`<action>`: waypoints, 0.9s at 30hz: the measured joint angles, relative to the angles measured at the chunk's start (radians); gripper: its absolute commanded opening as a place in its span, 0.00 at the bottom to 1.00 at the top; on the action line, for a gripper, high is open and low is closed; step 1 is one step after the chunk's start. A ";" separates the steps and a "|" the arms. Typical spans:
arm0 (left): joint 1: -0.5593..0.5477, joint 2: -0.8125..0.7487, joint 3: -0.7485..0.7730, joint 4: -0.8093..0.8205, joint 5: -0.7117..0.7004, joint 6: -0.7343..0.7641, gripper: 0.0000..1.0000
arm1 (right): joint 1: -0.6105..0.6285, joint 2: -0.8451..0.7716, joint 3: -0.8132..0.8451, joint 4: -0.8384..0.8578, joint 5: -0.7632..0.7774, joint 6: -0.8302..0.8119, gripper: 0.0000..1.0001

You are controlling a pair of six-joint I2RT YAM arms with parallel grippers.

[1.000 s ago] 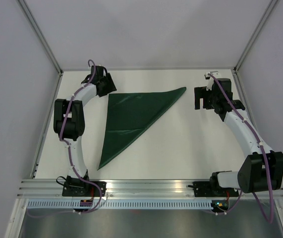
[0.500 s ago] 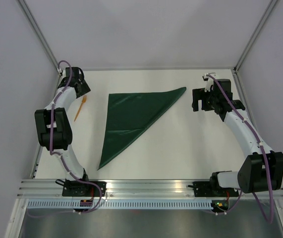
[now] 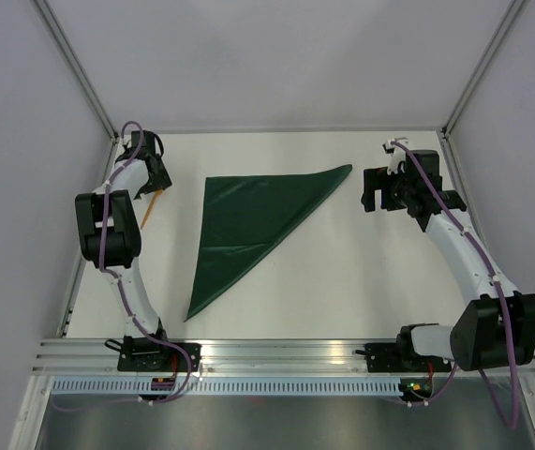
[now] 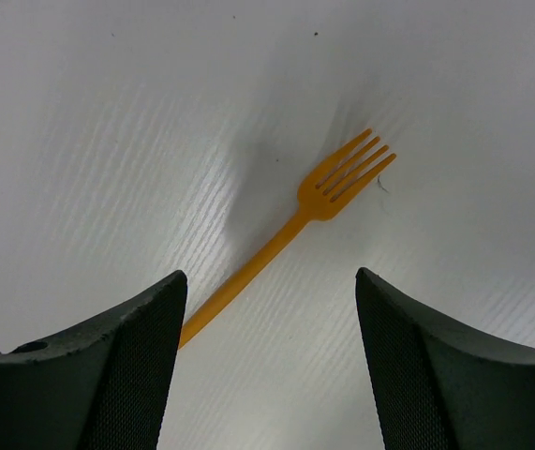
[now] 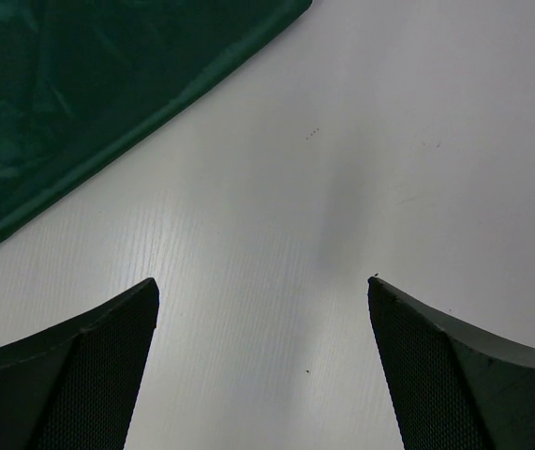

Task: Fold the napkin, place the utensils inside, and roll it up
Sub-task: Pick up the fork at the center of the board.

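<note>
The dark green napkin [image 3: 248, 220] lies folded into a triangle on the white table, with one tip at the far right and one at the near left. Its far tip shows in the right wrist view [image 5: 80, 84]. An orange plastic fork [image 3: 148, 212] lies left of the napkin, near the far left corner. In the left wrist view the fork [image 4: 295, 225] lies flat, tines pointing away, its handle running under my left finger. My left gripper [image 3: 152, 183] [image 4: 272, 277] hovers open over the fork handle. My right gripper [image 3: 373, 193] [image 5: 262, 281] is open and empty over bare table, right of the napkin's tip.
White walls and aluminium frame posts [image 3: 112, 141] enclose the table on three sides. The left gripper is close to the left wall. An aluminium rail [image 3: 276, 352] runs along the near edge by the arm bases.
My left arm has swung from the napkin's far left corner out to the far left, uncovering the fork and settling over it. The right gripper has barely shifted.
</note>
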 measured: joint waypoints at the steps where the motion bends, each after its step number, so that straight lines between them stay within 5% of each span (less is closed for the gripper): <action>1: 0.000 0.022 0.014 -0.011 0.002 0.007 0.77 | 0.000 -0.002 0.000 0.000 0.000 0.000 0.97; 13: 0.022 0.134 0.092 -0.084 0.043 0.052 0.71 | 0.000 -0.010 0.000 0.000 -0.004 0.000 0.96; 19: 0.027 0.141 0.097 -0.084 0.080 0.058 0.53 | 0.000 -0.010 0.000 0.000 -0.003 0.001 0.96; 27: 0.027 0.143 0.098 -0.086 0.116 0.064 0.15 | 0.000 -0.011 0.000 0.000 -0.004 0.001 0.96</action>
